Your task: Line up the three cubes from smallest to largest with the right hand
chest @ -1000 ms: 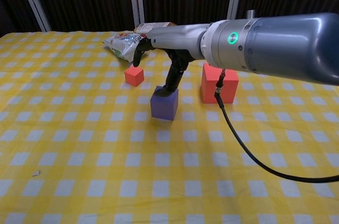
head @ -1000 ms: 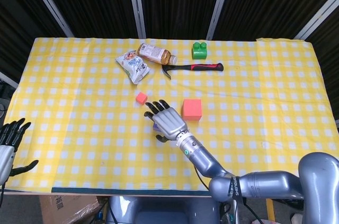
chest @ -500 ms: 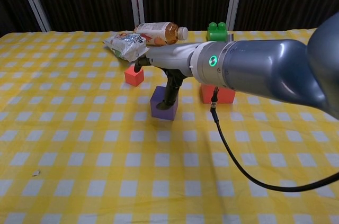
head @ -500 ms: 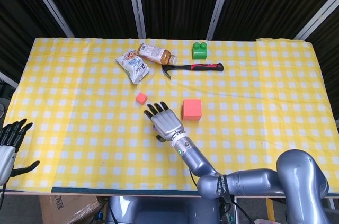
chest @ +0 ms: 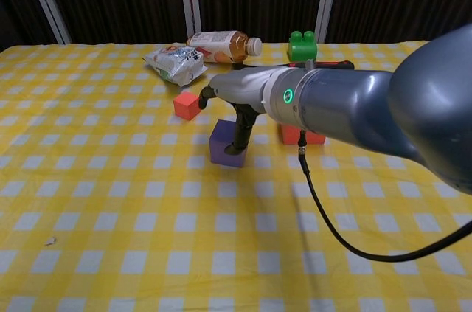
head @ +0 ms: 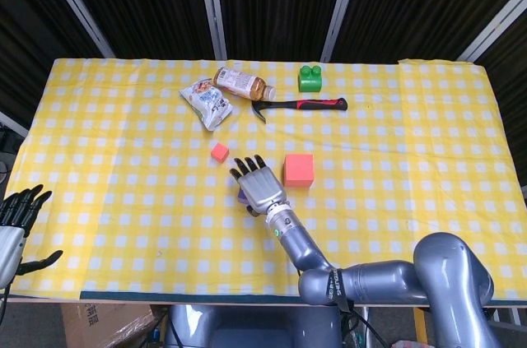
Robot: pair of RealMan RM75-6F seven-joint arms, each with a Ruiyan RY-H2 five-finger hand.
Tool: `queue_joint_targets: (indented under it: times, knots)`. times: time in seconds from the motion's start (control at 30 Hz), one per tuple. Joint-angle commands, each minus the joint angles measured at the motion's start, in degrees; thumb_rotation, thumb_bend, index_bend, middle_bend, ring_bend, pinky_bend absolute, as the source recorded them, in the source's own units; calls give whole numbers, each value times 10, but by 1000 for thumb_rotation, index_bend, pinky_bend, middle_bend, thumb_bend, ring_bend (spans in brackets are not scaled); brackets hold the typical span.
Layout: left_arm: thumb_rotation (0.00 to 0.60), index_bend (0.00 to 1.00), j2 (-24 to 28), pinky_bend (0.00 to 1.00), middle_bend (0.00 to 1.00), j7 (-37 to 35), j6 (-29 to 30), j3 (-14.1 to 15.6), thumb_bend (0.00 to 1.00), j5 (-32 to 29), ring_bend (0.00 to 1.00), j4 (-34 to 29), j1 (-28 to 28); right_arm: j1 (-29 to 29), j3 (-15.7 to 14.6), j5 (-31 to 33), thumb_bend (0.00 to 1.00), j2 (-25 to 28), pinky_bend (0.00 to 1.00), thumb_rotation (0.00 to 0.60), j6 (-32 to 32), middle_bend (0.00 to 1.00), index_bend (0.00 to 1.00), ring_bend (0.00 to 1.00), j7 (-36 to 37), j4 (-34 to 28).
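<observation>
Cubes sitting roughly mid-table on the yellow-and-white checked cloth (head: 123,159). Mid-size purple foam cube (chest: 226,144) lying between the small red cube (head: 219,151) on its far left and the large red cube (head: 298,169) on its right; purple is almost fully hidden under the hand in the head view, clear in the chest view.

Right hand (head: 258,183) covering the purple cube from above, fingers stretching flat over its top toward the far edge, thumb (chest: 239,138) reaching down in front of the cube's near face. Cannot tell whether it is actually gripping or just resting on it; cube looks to be sitting on the cloth. Right forearm is blocking part of the large red cube in the chest view.

Left hand (head: 15,220) hanging off the near-left table edge, fingers spreading apart, holding nothing.

Further back: crumpled snack bag (head: 207,102), brown drink bottle (head: 243,84) lying on its side just beside it, red-and-black-handled hammer (head: 300,105), green toy brick (head: 310,78) behind the hammer.
</observation>
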Motion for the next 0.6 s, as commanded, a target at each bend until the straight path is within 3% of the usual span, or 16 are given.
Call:
queue_joint_targets:
  times: [0.03,0.37,0.6]
  knots:
    - [600,0,1,38,0,-1,0,0,41,1,0,0,0,4,-3,8,362,-7,0,600,8,0,203,0,-10,9]
    - [600,0,2,38,0,-4,-1,2,40,3,0,-2,-1,4,-4,21,363,-22,0,600,11,0,228,0,-19,31]
    - [600,0,3,38,0,-5,-5,3,41,3,0,-3,-3,2,0,22,363,-28,0,600,11,0,385,0,-18,33]
